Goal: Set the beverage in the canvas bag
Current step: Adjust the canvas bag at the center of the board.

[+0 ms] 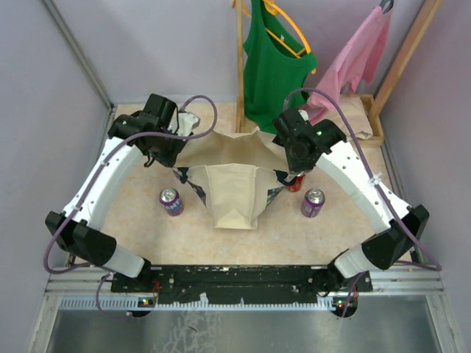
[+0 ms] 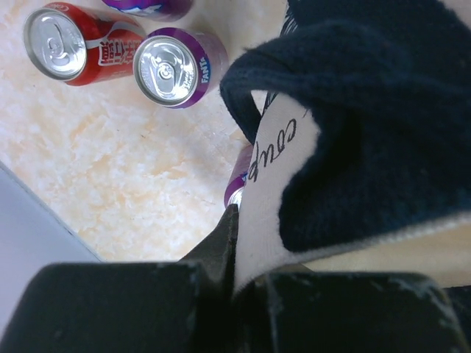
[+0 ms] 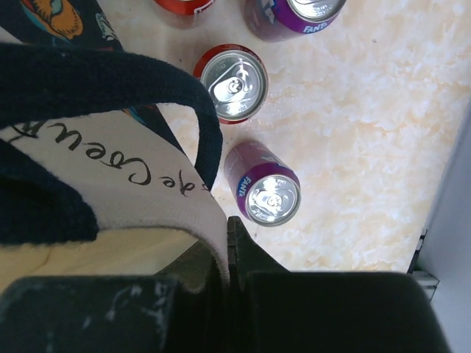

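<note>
**Near edge.** Black rail [image 1: 235, 278] carrying both arm bases, fixed along the front of the bench [image 1: 221, 243], which has a pale marbled top.

**Drinks, overhead view.** All stand on the bench outside the bag.
- Left purple can [image 1: 171, 201]: upright, just beside the bag's lower left corner.
- Right purple can [image 1: 313, 202]: upright, near the bag's right side and apart from it.
- Red can [image 1: 295, 184]: just behind the right purple can, partly hidden under the right tool, close against the bag's edge.

**Canvas bag** [image 1: 234, 195]. Cream, at mid-bench between the arms. Its rim is drawn out left to right between the two tools and its front panel falls toward the near edge. It has dark script lettering along the rim and a navy handle [image 3: 110, 81] looping over it. What is inside cannot be told.

**Left tool** [image 1: 163, 147]. Jaws pinched narrow on the cream rim at the bag's left end. Its wrist view shows four cans:
- a second red can [image 2: 66, 44] and a Fanta can [image 2: 173, 66] side by side on the bench;
- a further purple can [image 2: 147, 6] cut off at the top;
- a hidden purple can [image 2: 237, 184] mostly behind the rim.

**Right tool** [image 1: 298, 165]. Jaws pinched narrow on the rim at the bag's right end. Its wrist view shows two more cans cropped at the top: an edge purple can [image 3: 294, 11] and an edge red can [image 3: 180, 4].

**Far side.**
- Green vest [image 1: 276, 66] on an orange hanger.
- Pink garment [image 1: 357, 62] to its right.
- Wooden post [image 1: 239, 66] behind the bench.
</note>
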